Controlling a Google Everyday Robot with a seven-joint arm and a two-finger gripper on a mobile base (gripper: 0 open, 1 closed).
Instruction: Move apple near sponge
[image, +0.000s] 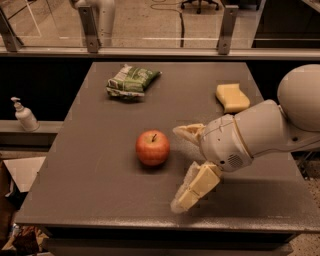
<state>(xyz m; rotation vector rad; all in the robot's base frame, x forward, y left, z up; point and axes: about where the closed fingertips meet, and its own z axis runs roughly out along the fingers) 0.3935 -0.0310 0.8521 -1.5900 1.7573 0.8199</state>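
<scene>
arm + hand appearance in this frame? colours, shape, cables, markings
The arm is smooth white rounded shells, with a large white dome at the right edge and a small speckled vent-like patch on the wrist. No cables or markings visible. The hand, just right of the apple, has two blocky cream-yellow fingers.
</scene>
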